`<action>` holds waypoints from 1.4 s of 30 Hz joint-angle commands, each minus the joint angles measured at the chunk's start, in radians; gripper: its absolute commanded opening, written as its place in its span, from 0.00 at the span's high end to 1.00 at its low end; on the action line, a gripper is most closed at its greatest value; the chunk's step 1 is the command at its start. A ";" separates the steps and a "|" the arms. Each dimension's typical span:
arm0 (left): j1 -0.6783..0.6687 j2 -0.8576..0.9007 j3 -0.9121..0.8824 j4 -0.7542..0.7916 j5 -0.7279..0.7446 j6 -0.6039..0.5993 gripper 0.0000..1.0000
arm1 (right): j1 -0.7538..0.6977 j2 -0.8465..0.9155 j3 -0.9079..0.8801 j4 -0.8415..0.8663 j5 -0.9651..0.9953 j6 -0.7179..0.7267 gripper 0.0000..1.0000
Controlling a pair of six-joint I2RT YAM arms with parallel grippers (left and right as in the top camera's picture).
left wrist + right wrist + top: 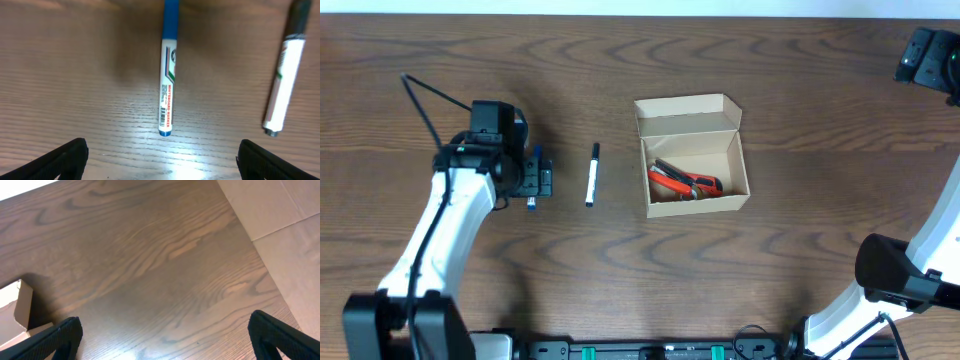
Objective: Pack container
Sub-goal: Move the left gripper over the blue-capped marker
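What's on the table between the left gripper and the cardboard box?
A black-capped white marker lies on bare wood between the left gripper and the box, clearest in the overhead view.

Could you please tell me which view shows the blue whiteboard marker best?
The left wrist view: the blue marker is close up, label readable, ahead of the left gripper. Overhead, that gripper hides most of it; the right wrist view misses it.
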 commanded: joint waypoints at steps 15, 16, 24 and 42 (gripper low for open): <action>-0.002 0.123 0.016 0.061 -0.019 0.021 0.05 | -0.005 0.000 0.000 0.001 0.010 0.011 0.01; -0.002 0.124 0.016 0.063 -0.018 0.020 0.05 | -0.005 0.000 0.000 0.001 0.010 0.011 0.01; -0.002 0.176 0.063 0.042 -0.010 0.021 0.05 | -0.005 0.000 0.000 0.001 0.010 0.011 0.01; -0.002 0.294 0.220 -0.006 -0.046 0.045 0.05 | -0.005 0.000 0.000 0.001 0.010 0.011 0.01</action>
